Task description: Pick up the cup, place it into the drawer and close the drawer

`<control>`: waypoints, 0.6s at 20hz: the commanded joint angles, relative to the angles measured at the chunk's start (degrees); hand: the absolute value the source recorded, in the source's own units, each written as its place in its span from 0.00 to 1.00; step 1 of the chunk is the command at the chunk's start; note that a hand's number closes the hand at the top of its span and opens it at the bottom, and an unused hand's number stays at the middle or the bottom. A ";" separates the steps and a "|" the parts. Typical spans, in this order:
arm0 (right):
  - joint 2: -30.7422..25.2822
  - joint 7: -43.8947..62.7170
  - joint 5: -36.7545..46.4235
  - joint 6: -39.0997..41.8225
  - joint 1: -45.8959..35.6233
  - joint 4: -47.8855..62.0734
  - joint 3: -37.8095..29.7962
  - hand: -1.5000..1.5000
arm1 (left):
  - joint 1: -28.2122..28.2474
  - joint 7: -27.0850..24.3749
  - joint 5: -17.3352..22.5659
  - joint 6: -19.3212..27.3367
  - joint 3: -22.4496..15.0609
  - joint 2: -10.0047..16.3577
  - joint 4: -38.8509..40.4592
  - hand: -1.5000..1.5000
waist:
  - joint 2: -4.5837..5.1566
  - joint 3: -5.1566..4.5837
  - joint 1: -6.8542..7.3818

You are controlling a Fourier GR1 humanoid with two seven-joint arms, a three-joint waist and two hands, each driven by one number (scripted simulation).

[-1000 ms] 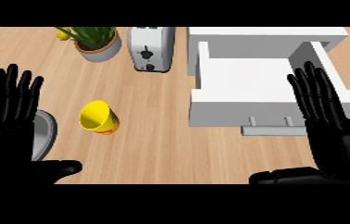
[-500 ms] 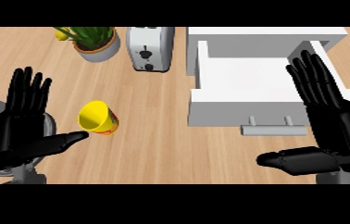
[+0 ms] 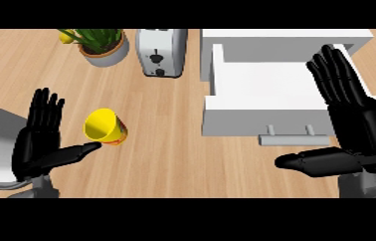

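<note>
A yellow cup (image 3: pixel 104 127) stands upright on the wooden counter at the left, its mouth facing up. My left hand (image 3: pixel 38 140) is just left of it, open, fingers straight up, with the thumb tip close under the cup. The white drawer (image 3: pixel 266 98) stands pulled open at the right, its handle (image 3: pixel 292 139) toward me and nothing inside. My right hand (image 3: pixel 346 120) is open over the drawer's right side, fingers straight and thumb stretched left below the handle.
A silver toaster (image 3: pixel 161 51) stands at the back centre. A potted plant (image 3: pixel 99 45) sits at the back left. A grey rounded object (image 3: pixel 9 130) shows at the left edge behind my left hand. Bare wood lies between cup and drawer.
My left hand has moved down and right, bringing its thumb close to the cup. My right hand has risen slightly. The cup and drawer stay where they were.
</note>
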 commanded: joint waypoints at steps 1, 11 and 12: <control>0.55 -0.48 0.50 -0.41 -1.24 0.79 -0.29 0.00 | -2.37 -5.08 -0.72 -0.45 2.37 1.61 10.44 0.00 | 0.03 -0.01 -0.09; 0.64 -0.34 1.47 -1.11 -5.19 3.99 -1.23 0.00 | -8.75 -20.59 -3.23 0.25 3.56 0.78 34.91 0.00 | 0.10 -0.03 -0.21; -1.61 2.92 -2.63 1.72 -2.82 -0.49 -3.83 0.00 | -3.71 -18.93 -2.23 -1.19 2.67 1.49 28.93 0.00 | -0.03 0.00 -0.05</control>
